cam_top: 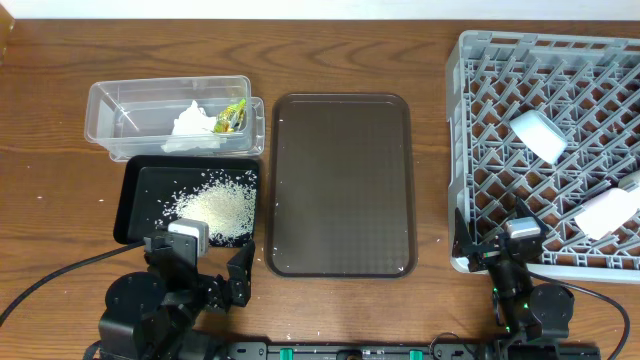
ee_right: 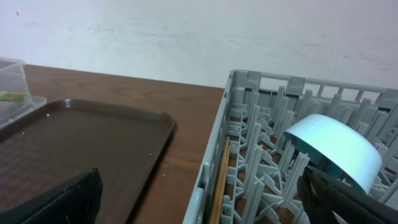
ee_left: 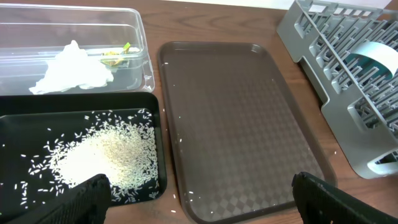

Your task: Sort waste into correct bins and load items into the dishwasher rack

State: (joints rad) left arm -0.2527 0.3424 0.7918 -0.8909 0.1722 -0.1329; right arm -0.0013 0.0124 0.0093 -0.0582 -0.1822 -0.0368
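- Waste looks sorted: tissue (ee_left: 73, 65) and wrapper (cam_top: 232, 117) lie in the clear tub (cam_top: 108, 98), and rice (cam_top: 216, 208) in the black tray (cam_top: 133, 205).
- Bowl (ee_right: 333, 150) and chopsticks (ee_right: 220, 182) sit in the rack (cam_top: 468, 60); plate and cups are not identifiable.
- Left jaws and right jaws are spread, empty.
- A few stray grains on the table (cam_top: 50, 210) seem left.

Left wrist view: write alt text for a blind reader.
Loose white rice grains lie heaped in a shallow black rectangular tray; behind it a clear plastic tub holds a crumpled white tissue and a yellow-green snack wrapper. Rightward lie a dark brown serving tray and a light grey dishwasher rack; the left gripper is open.
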